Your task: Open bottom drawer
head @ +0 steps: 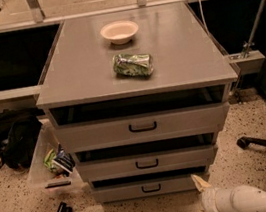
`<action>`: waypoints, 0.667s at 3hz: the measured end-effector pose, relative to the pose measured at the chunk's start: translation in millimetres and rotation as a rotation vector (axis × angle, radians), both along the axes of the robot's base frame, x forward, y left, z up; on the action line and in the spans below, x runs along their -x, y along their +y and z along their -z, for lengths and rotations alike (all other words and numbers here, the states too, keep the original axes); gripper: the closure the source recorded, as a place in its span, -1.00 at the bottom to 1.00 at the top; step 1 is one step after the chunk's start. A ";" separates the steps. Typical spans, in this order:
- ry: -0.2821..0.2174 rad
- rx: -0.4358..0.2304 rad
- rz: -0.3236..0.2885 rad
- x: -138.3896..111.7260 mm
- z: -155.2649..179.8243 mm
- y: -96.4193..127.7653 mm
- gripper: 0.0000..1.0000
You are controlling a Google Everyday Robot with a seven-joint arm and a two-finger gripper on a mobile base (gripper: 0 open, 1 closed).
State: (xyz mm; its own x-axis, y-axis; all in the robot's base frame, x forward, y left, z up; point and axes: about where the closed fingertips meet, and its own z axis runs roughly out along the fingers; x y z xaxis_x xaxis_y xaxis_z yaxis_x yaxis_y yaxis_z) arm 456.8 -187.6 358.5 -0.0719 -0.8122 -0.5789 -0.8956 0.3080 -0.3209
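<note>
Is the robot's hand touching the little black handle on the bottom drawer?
Apart. The camera view shows the gripper low at the right of the bottom drawer, with bare grey front between it and the handle.

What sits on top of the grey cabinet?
A pale bowl and a crumpled green packet; anything under them is covered. The gripper is low, right of the bottom drawer.

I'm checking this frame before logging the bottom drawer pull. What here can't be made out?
Bottom drawer: camera view; its inside lies in shadow under the middle drawer.
Gripper, low to that drawer's right, open: camera view; lower finger clipped by the bottom edge.
Green packet on the cabinet top: camera view; print too small to read.
</note>
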 end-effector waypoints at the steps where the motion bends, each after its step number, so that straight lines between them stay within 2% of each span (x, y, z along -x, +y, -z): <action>1: 0.000 0.000 0.000 0.0 0.0 0.0 -1.00; 2: -0.009 -0.031 0.020 -8.2 3.0 -12.1 -1.00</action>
State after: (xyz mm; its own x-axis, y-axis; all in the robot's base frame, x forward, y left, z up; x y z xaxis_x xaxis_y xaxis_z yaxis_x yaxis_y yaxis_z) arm 465.0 -199.7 355.5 -0.0826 -0.7922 -0.6047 -0.8866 0.3355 -0.3185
